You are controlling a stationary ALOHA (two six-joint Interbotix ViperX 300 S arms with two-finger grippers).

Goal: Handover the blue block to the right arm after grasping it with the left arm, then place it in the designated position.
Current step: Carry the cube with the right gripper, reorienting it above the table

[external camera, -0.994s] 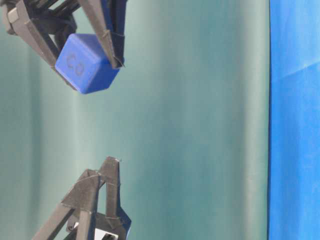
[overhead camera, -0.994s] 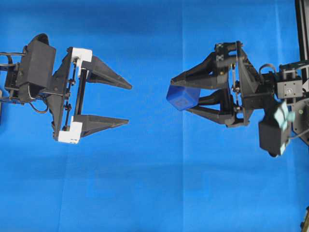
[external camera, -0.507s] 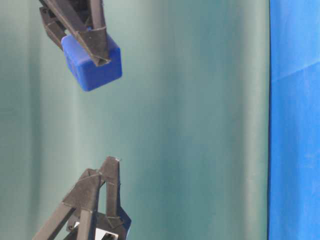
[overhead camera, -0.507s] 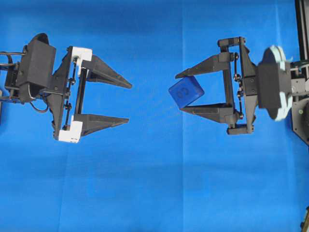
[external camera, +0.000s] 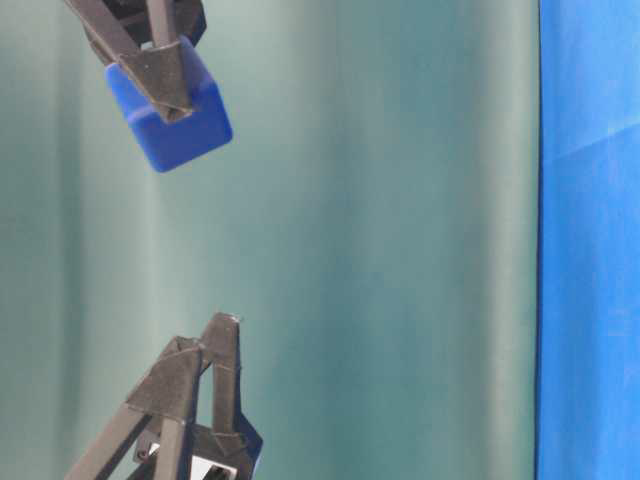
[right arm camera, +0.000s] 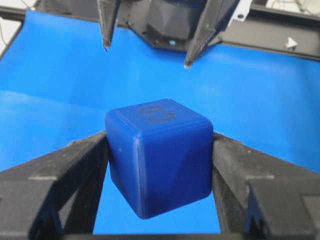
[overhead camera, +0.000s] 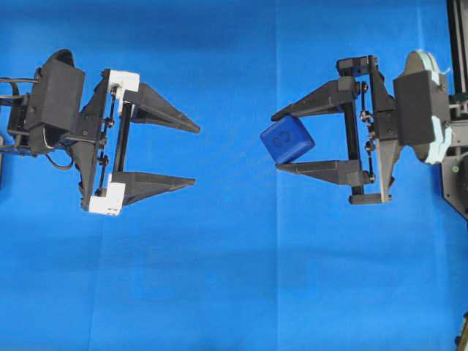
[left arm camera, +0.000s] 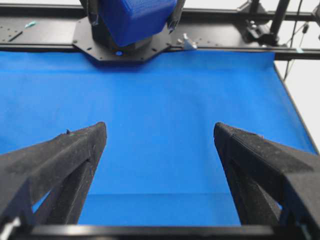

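The blue block (overhead camera: 287, 141) hangs above the blue cloth, pinched between the two black fingers of my right gripper (overhead camera: 275, 142), which is shut on it. In the right wrist view the block (right arm camera: 159, 162) sits tilted between the finger pads, its embossed face up. My left gripper (overhead camera: 196, 157), on white mounts, stands open and empty to the left, a clear gap apart from the block. Its fingers (left arm camera: 75, 155) frame bare cloth, with the block (left arm camera: 135, 20) ahead at the top. In the table-level view the block (external camera: 170, 115) is held high, above the left fingers (external camera: 190, 380).
Blue cloth (overhead camera: 234, 278) covers the table under both arms. A black frame rail (overhead camera: 457, 44) runs along the right edge. The right arm's black base plate (left arm camera: 165, 47) lies beyond the cloth's far edge. A teal backdrop (external camera: 400, 250) fills the table-level view.
My right gripper has rolled its wrist and drawn slightly to the right, turning the held block with it. The left gripper has stayed still and open.
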